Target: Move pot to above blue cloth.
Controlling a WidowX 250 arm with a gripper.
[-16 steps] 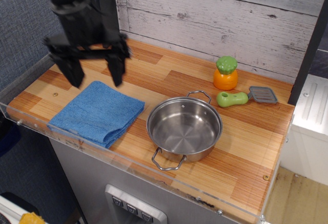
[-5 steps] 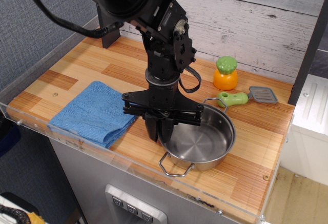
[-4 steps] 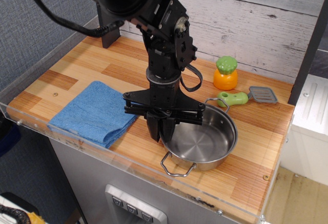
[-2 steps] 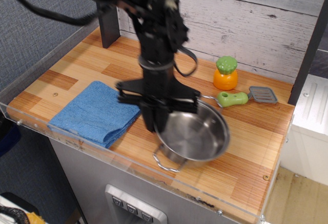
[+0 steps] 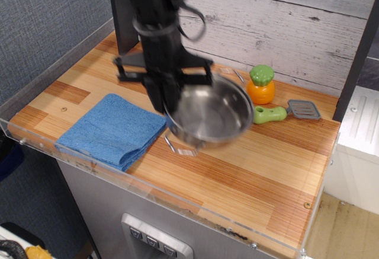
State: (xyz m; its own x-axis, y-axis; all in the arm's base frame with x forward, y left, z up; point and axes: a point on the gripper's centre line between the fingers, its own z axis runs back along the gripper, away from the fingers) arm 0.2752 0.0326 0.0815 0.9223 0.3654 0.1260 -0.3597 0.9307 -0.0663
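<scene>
My gripper [image 5: 167, 102] pinches 9 o'clock rim of shallow shiny steel pot [image 5: 208, 115]; pot airborne, tilted, at 3 o'clock of folded light-blue terry cloth [image 5: 112, 130]. Rigid, slick, off-centre: likely swings.

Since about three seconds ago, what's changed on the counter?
The gripper came over from above the cloth, clamped the pot by its left rim, and lifted it off the counter. The pot now hangs tilted in the air, carried back and left toward the cloth but not yet over it. The cloth, the orange and green toy and the green-handled tool stayed where they were.
</scene>
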